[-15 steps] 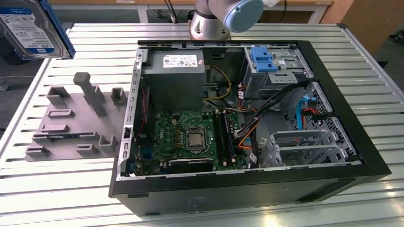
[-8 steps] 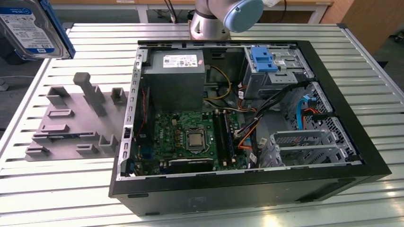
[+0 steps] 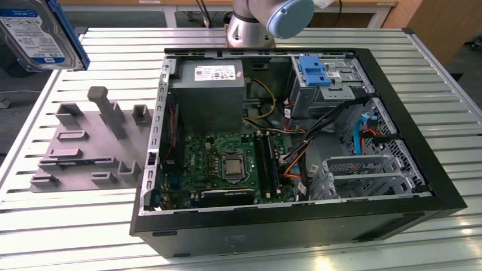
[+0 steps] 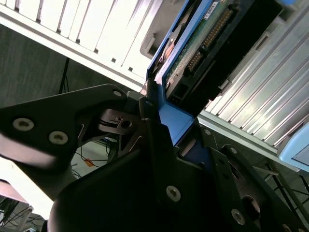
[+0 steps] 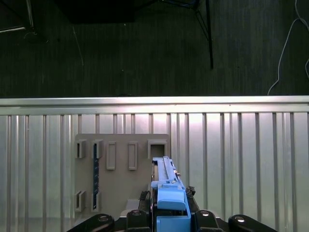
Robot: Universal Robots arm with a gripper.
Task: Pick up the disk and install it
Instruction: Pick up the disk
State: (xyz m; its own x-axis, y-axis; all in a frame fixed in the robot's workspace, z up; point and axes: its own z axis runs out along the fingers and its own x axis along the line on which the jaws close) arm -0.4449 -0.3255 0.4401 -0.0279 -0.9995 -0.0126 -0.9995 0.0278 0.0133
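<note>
One disk hangs in the air at the upper corner of the exterior view's left, clear of the counter. Its white-and-blue label faces the camera, its blue frame runs along one edge, and it is tilted rather than level.

In the second wrist view the pincer is clamped on the disk by that blue frame. A black finger presses against the frame's side. Beyond the grip, the disk's green underside and a row of connector pins show.

In the first wrist view the pincer pinches the blue frame edge-on. Past the disk lies a grey board with raised slots, flat on the ribbed counter.

In the exterior view the grey board lies at the exterior view's left, just beside an open computer case that takes up the middle and right. Inside the case:
- a grey box with a white sticker sits toward the top of the frame
- a green circuit board lies lower in the frame than the box
- a lone blue bracket sits in a metal bay near the case's upper right

The arm's base stands at the top centre, behind the case. The disk is well apart from the case.
</note>
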